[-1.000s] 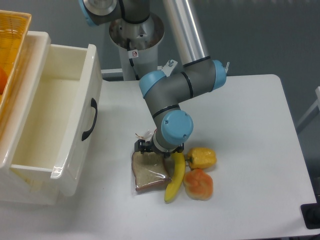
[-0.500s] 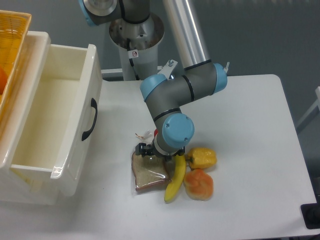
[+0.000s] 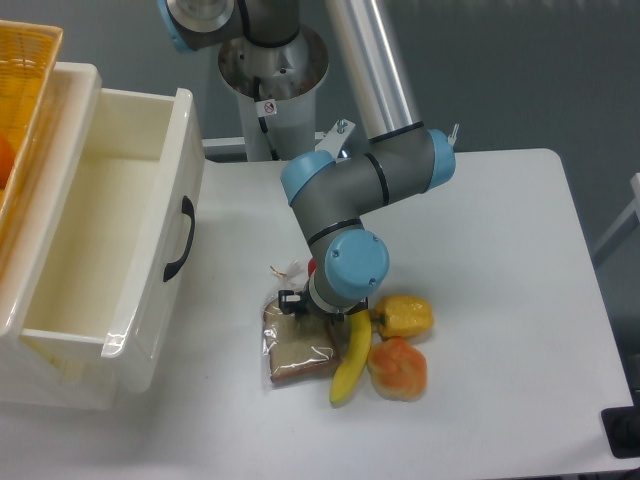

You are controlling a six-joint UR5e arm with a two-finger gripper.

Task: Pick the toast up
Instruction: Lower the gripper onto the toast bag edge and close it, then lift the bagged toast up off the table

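The toast [image 3: 296, 352] lies flat on the white table, a brown slice in shiny clear plastic, near the front edge. My gripper [image 3: 305, 307] is down at its far end, right over the top of the slice, and the blue wrist joint hides most of the fingers. Only a dark finger part shows at the left of the wrist. Whether the fingers touch or hold the plastic is hidden.
A yellow banana [image 3: 350, 355] lies right against the toast's right side. Beside it sit a yellow pepper [image 3: 404, 316] and an orange lumpy bun [image 3: 397, 368]. An open white drawer [image 3: 110, 230] stands at the left, with a yellow basket [image 3: 20, 90] above it.
The gripper and wrist have dropped lower and slightly right onto the toast's far end. The toast, banana and the other items lie where they were.
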